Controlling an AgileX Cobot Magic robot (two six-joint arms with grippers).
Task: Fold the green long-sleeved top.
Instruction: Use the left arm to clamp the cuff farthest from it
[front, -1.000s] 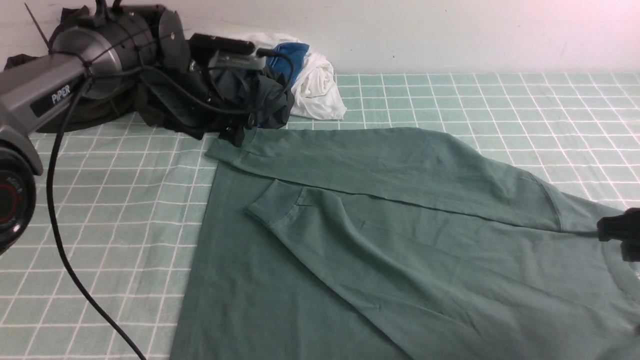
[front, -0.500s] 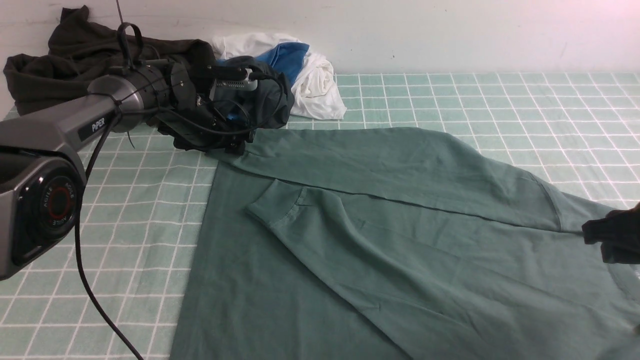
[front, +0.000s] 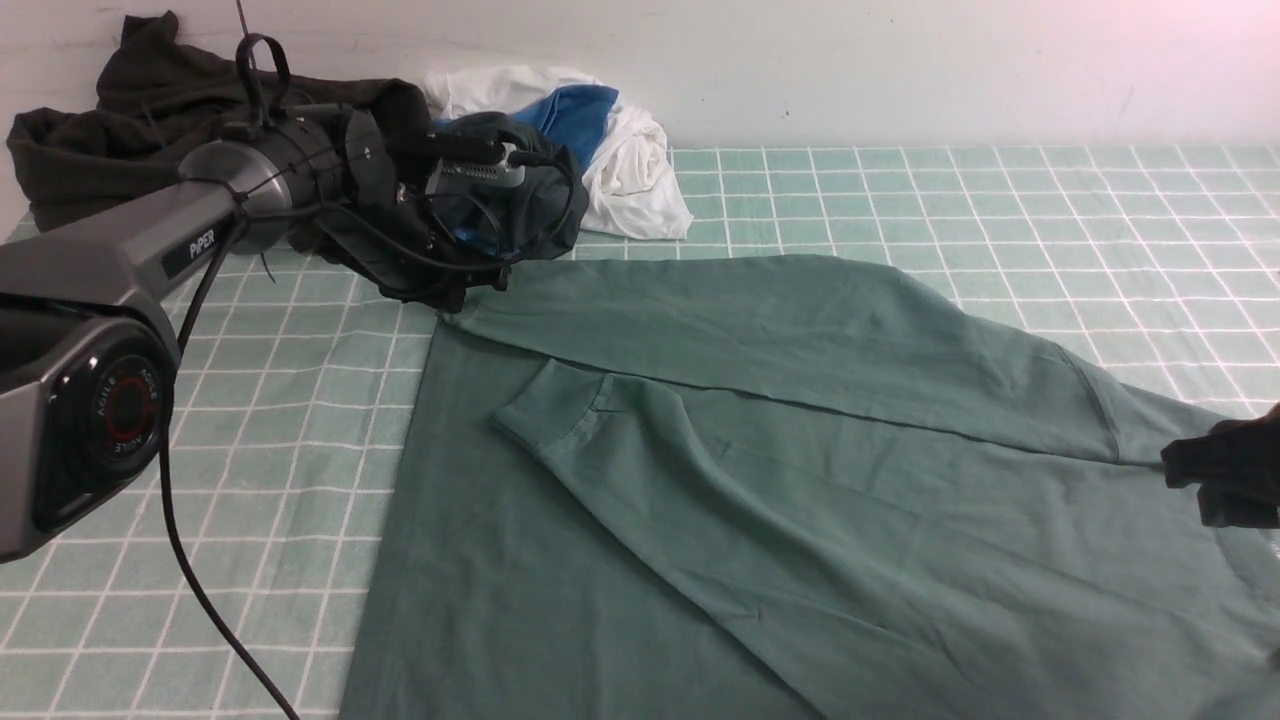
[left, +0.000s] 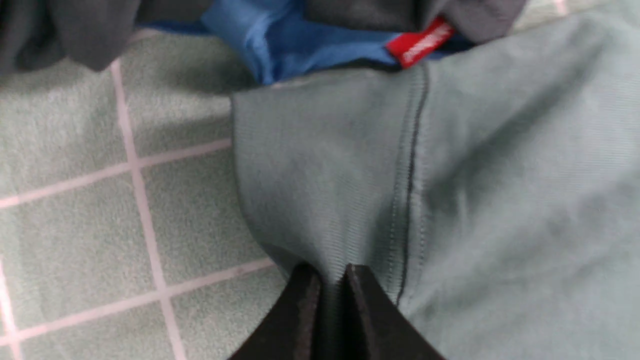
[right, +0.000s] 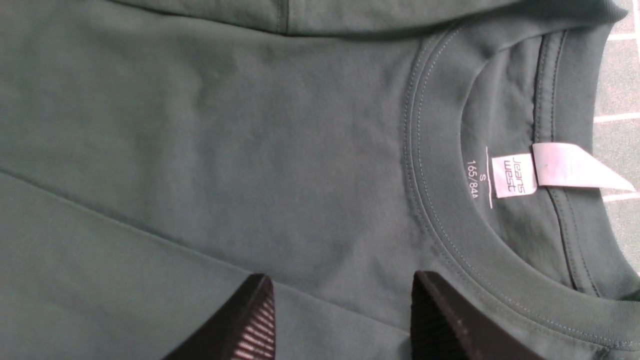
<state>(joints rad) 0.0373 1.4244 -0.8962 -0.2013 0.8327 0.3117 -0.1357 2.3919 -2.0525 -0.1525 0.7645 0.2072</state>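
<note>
The green long-sleeved top (front: 800, 480) lies flat on the checked tablecloth, both sleeves folded across its body. My left gripper (front: 470, 285) is at the far-left end of the upper sleeve. In the left wrist view this gripper (left: 328, 272) is shut on the ribbed sleeve cuff (left: 325, 175), pinching a ridge of it. My right gripper (front: 1215, 480) hangs at the right edge of the front view. Seen from its wrist, the right gripper (right: 340, 285) is open over the chest fabric beside the round collar (right: 435, 200) with its white label (right: 515, 175).
A dark brown-black garment (front: 90, 150) is heaped at the back left. A blackish-green garment (front: 540, 200) and white and blue clothes (front: 630, 160) lie just behind the held cuff. The left arm's black cable (front: 190, 580) trails over the cloth. A wall closes the back.
My left arm swung down to the sleeve cuff and its jaws closed on it, tugging the cuff corner slightly. The right gripper drifted a little leftward.
</note>
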